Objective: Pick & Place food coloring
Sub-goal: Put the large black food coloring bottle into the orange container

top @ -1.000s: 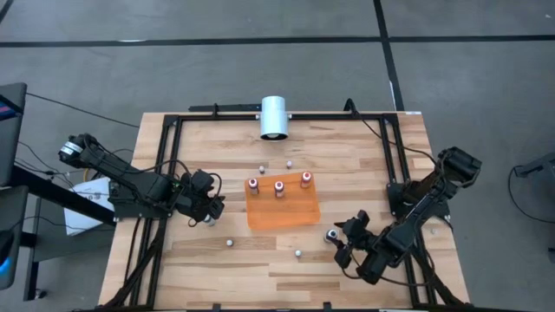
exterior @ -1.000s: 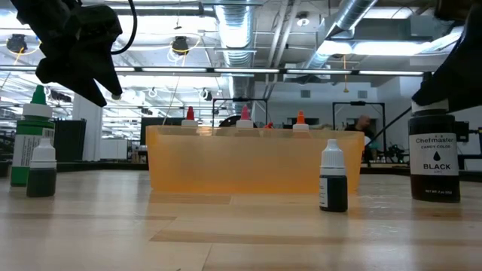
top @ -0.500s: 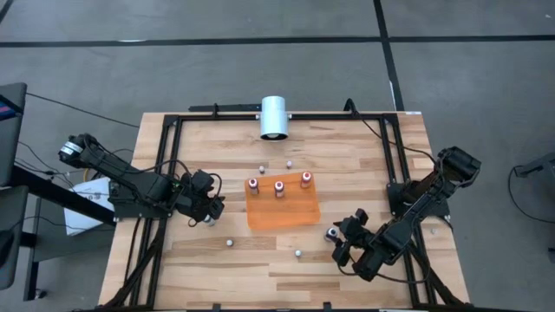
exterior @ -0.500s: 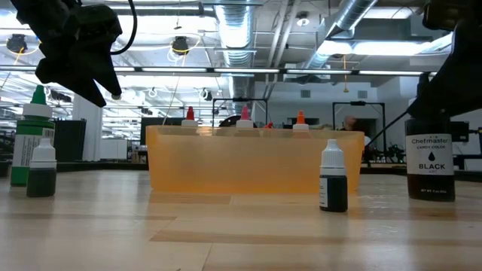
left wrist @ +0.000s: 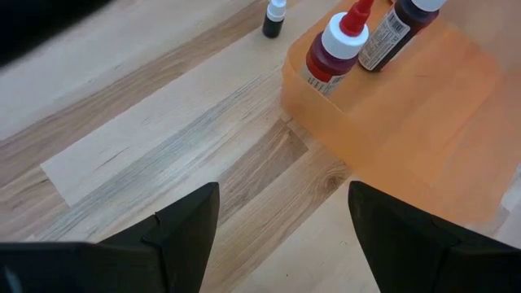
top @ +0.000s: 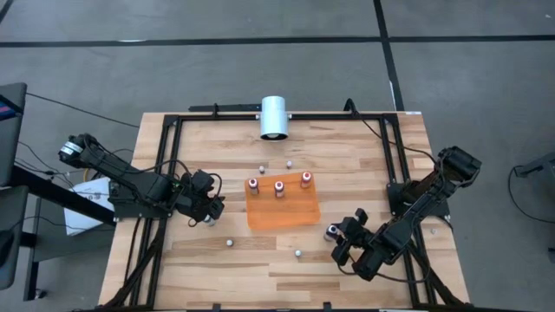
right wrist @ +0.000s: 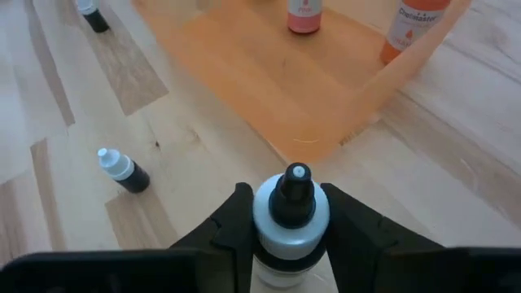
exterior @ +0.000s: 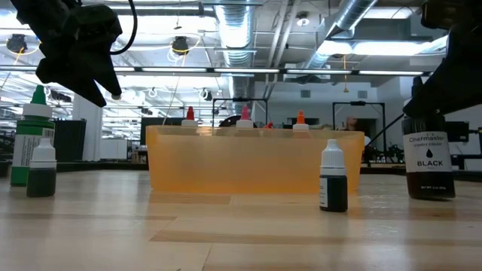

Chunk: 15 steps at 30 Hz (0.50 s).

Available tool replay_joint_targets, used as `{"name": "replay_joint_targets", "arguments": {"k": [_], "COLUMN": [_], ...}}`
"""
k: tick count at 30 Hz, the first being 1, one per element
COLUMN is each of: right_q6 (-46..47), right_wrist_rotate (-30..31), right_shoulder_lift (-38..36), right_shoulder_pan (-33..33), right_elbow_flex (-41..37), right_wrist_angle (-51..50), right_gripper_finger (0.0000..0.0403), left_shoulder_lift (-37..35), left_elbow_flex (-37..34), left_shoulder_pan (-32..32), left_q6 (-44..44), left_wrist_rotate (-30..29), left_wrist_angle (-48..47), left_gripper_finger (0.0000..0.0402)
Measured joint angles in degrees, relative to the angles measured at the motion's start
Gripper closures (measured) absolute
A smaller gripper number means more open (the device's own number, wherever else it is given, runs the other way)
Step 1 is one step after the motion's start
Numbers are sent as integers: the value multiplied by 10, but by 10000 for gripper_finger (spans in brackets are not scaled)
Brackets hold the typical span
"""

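The orange tray [top: 283,206] lies mid-table with three food coloring bottles [top: 279,186] standing along its far wall. Several small bottles [top: 297,253] stand loose on the wood around it. At the tray's right near corner my right gripper [top: 341,238] is shut on a black-capped bottle [right wrist: 291,207], labelled black in the low view [exterior: 431,164]. My left gripper [left wrist: 281,244] hangs open to the left of the tray with nothing between its fingers. My right gripper pinches the black bottle's white shoulder [right wrist: 262,218], just below the cap, between its two fingers [right wrist: 346,220]. The fingers come slanting down from the table's near right. The bottle stands nearly upright, slightly tilted; whether its base is off the wood I cannot tell.
A white cylinder [top: 274,117] stands at the table's far edge. Black frame rails [top: 169,165] run along both sides of the wood. A green-topped bottle [exterior: 32,143] and a small dark one [exterior: 334,179] stand near the tray in the low view.
My right gripper's fingers have closed in from part open onto the black bottle. The bottle has shifted a little toward the tray and tipped slightly. The arm has stayed in place.
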Motion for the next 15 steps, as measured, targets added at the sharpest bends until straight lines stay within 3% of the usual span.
{"name": "replay_joint_targets", "arguments": {"k": [6,15], "right_q6": [15,-95], "right_wrist_rotate": [-12,-20], "right_shoulder_lift": [-9,-65], "right_shoulder_pan": [0,-12], "right_elbow_flex": [4,95], "right_wrist_angle": [-5,-70], "right_gripper_finger": [291,296], "left_shoulder_lift": [0,0], "left_elbow_flex": [0,0], "left_shoulder_pan": [0,0], "left_q6": [0,10], "left_wrist_rotate": [-1,-9], "left_wrist_angle": [0,0], "left_gripper_finger": [136,136]}}
